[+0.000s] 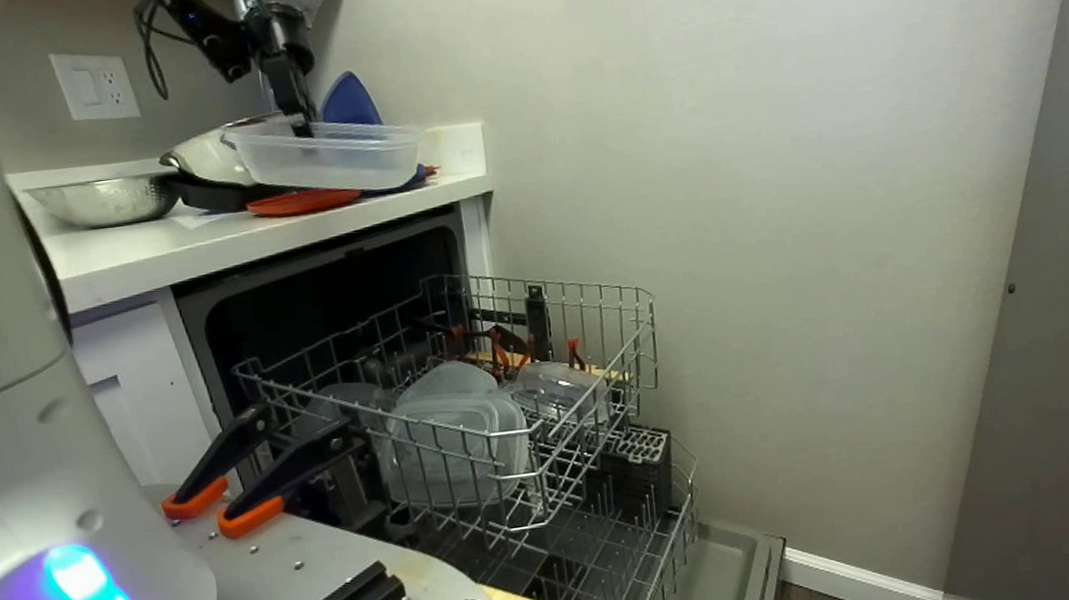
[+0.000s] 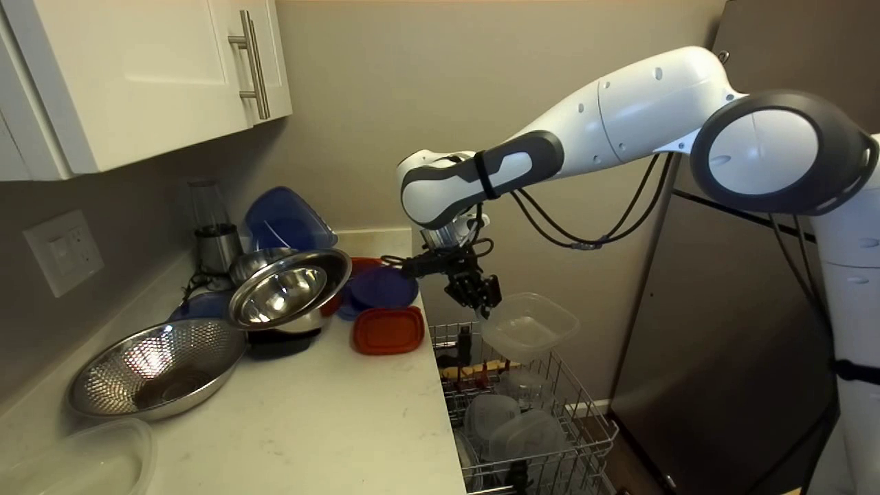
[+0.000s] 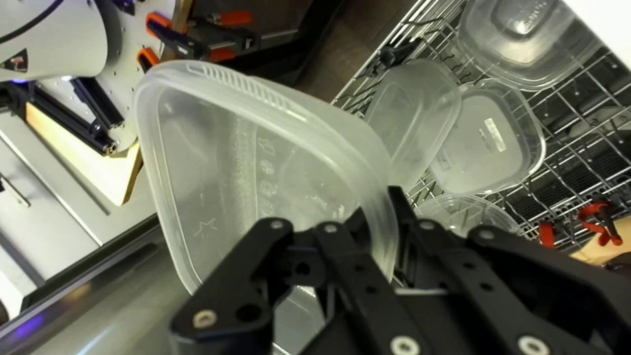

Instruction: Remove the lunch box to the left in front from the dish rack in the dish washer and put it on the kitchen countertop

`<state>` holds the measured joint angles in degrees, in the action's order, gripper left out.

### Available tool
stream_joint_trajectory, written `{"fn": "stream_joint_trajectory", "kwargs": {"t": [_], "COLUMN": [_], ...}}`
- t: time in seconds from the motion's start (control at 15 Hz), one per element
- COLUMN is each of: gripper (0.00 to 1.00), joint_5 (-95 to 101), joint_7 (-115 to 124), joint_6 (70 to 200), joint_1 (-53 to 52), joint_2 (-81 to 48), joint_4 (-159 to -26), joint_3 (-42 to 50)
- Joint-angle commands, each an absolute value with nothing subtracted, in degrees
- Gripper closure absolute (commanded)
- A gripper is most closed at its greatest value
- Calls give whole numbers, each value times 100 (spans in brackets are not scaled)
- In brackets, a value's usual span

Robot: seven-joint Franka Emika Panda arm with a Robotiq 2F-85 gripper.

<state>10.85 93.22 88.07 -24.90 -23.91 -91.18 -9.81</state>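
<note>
Dish washer (image 1: 319,304): dark cavity facing out, door (image 1: 723,580) lowered.
Surface (image 2: 330,412): white slab carrying, among other things, a colander (image 2: 134,361), leaning metal bowls (image 2: 289,289) and a red lid (image 2: 388,331) near its edge.
Arm (image 2: 612,120): white, reaching across an exterior view and bent downward at the wrist.
Dish rack (image 1: 583,285): wire basket standing out in front of the cavity, other translucent boxes (image 3: 485,140) in it.
Lunch box (image 2: 526,326): translucent, rectangular, with rounded corners, opening upward; up in the air in both exterior views, out of the dish rack and higher than it, and past the edge of the surface.
Pincer (image 3: 379,217): closed to a narrow gap, gripping the lunch box by one side wall at the rim; in the wrist view that wall fills the gap and the rest of the box juts out to one side.
Fingers (image 3: 400,204): black; one inside the box, the other against its outer face, the wall pinched between; the inner tip partly hidden.
</note>
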Motion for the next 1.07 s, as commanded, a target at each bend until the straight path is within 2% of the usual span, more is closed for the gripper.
{"fn": "stream_joint_trajectory", "kwargs": {"t": [0.0, 1.0], "gripper": [98, 98], "joint_5": [373, -2017], "joint_7": [9531, 10188], "joint_6": [9412, 11231], "joint_1": [-2084, -1243], "joint_2": [-1973, -1758], "joint_4": [-9615, -10506], "joint_3": [-903, -632]}}
